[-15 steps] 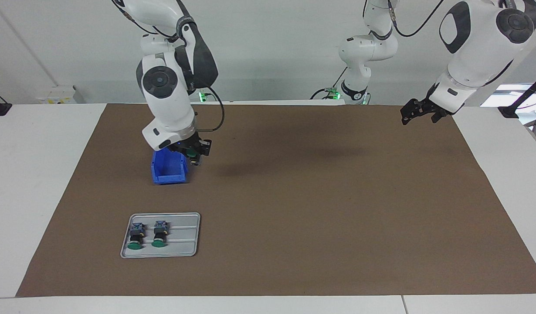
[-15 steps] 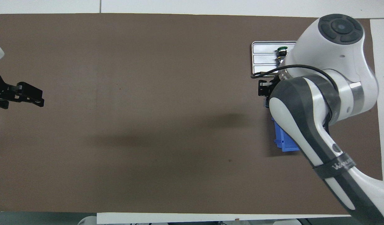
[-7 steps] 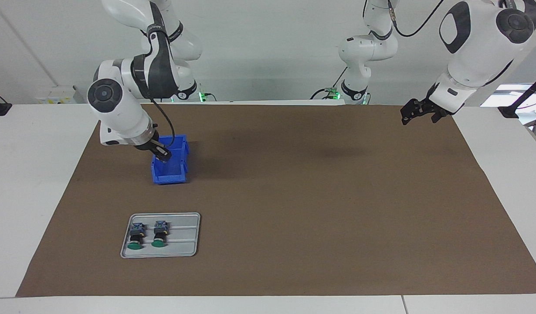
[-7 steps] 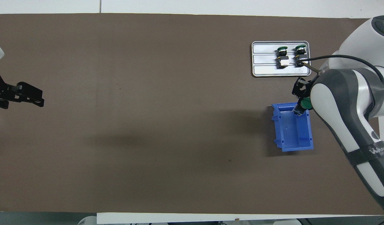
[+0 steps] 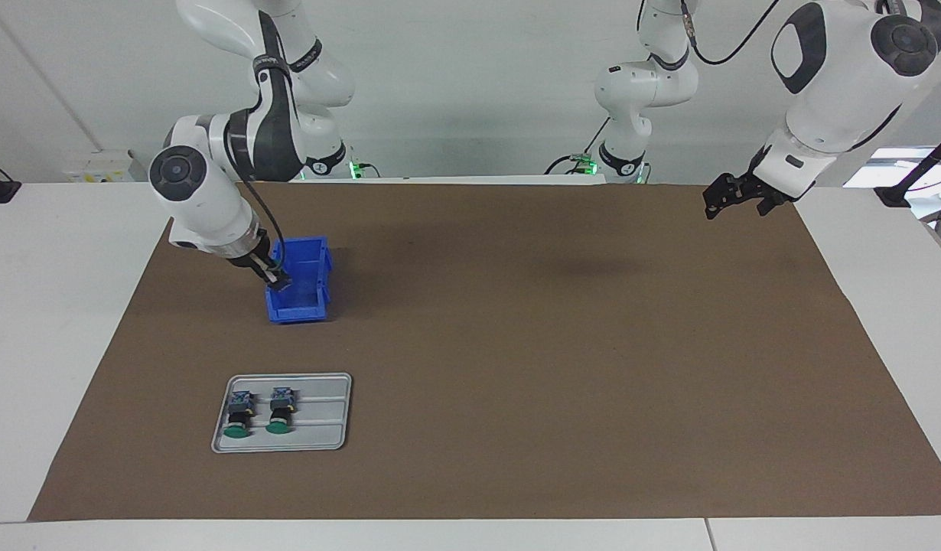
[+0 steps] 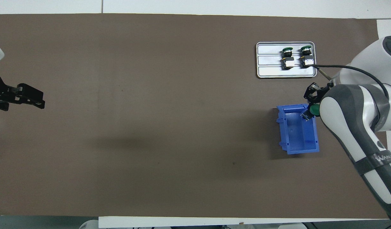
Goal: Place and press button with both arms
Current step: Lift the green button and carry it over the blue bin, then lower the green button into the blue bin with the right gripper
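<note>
The button (image 6: 313, 109) sits clamped in the right gripper (image 6: 311, 106), its green cap showing beside the arm's dark cover, just over the rim of the blue bin (image 6: 298, 141) at the corner farther from the robots. A second ago this gripper hung higher, off the bin's side toward the table's middle; since then the arm has swung out and down, and over the last half second it has slowed but not stopped, so I judge it is about to drop or set the button into the bin. Farther out, the grey tray (image 5: 327, 435) keeps its two spare buttons (image 5: 258, 413), unmoved. The left gripper (image 5: 734, 197) waits open over the brown mat's edge at its own end of the table (image 5: 50, 321), unchanged throughout.
</note>
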